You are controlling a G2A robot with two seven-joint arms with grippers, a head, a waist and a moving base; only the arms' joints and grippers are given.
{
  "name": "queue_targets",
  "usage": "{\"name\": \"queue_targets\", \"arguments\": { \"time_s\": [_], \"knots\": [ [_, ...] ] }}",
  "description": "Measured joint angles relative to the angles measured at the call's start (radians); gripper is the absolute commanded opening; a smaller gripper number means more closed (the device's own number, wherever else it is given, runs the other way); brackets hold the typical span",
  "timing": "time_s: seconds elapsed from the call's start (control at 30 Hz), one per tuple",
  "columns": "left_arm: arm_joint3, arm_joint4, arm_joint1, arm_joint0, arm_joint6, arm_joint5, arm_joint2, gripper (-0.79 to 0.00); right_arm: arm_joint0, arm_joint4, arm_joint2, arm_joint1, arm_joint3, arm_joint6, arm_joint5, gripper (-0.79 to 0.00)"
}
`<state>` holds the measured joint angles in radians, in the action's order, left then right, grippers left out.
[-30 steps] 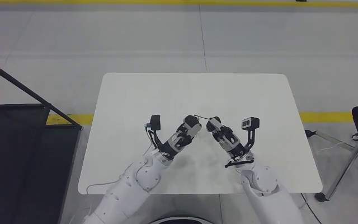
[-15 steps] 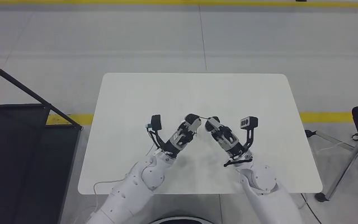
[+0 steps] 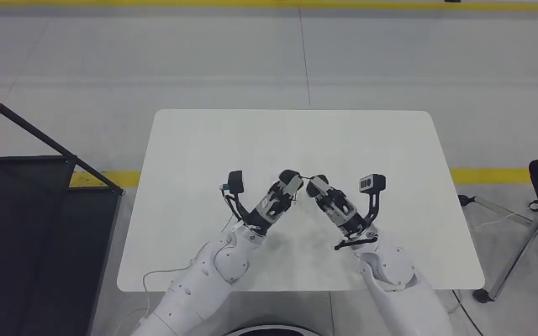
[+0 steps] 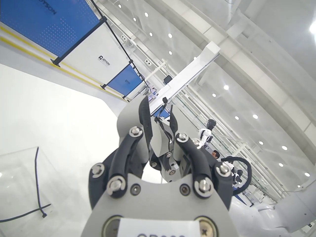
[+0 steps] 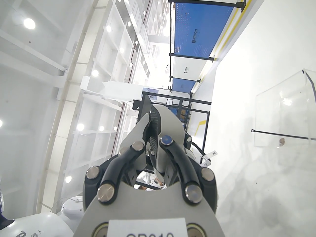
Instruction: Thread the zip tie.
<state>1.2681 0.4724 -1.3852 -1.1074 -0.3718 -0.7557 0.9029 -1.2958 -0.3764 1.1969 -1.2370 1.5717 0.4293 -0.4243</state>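
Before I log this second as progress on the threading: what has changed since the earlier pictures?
The right gripper edged sideways toward the left gripper, narrowing the gap that the tie spans. Nothing was taken hold of or let go. The left gripper shifted a little and partly closed, the tie still runs between the two, and both stay raised over the table.
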Motion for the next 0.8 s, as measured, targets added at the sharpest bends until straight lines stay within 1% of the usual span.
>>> {"name": "queue_targets", "arguments": {
  "time_s": [0.2, 0.23, 0.33, 0.43, 0.5, 0.67, 0.7, 0.73, 0.8],
  "knots": [
    [-0.002, -0.003, -0.008, -0.002, 0.012, 0.0, 0.007, -0.56, 0.003, 0.008, -0.003, -0.003, -0.004, -0.004, 0.002, -0.785],
    [-0.002, -0.004, -0.009, -0.002, 0.014, 0.0, 0.009, -0.582, 0.003, 0.012, -0.003, -0.004, -0.004, -0.008, 0.002, -0.785],
    [-0.003, -0.003, -0.012, -0.004, 0.017, -0.001, 0.013, -0.61, 0.002, 0.019, -0.004, -0.006, -0.004, -0.016, 0.0, -0.785],
    [-0.003, -0.001, -0.015, -0.006, 0.018, -0.003, 0.017, -0.677, 0.001, 0.023, -0.004, -0.007, -0.003, -0.02, -0.002, -0.785],
    [-0.003, 0.002, -0.017, -0.008, 0.019, -0.005, 0.02, -0.779, 0.0, 0.024, -0.003, -0.008, -0.003, -0.021, -0.002, -0.785],
    [-0.004, 0.009, -0.022, -0.012, 0.019, -0.009, 0.027, -0.785, -0.001, 0.028, -0.003, -0.01, -0.004, -0.022, -0.002, -0.785],
    [-0.004, 0.01, -0.023, -0.012, 0.019, -0.009, 0.029, -0.785, -0.001, 0.028, -0.003, -0.011, -0.004, -0.023, -0.002, -0.727],
    [-0.005, 0.012, -0.024, -0.013, 0.02, -0.009, 0.03, -0.785, -0.002, 0.028, -0.003, -0.011, -0.003, -0.023, -0.002, -0.517],
    [-0.006, 0.015, -0.026, -0.014, 0.022, -0.01, 0.033, -0.785, -0.002, 0.028, -0.002, -0.012, -0.003, -0.024, -0.002, -0.268]
  ]
}}
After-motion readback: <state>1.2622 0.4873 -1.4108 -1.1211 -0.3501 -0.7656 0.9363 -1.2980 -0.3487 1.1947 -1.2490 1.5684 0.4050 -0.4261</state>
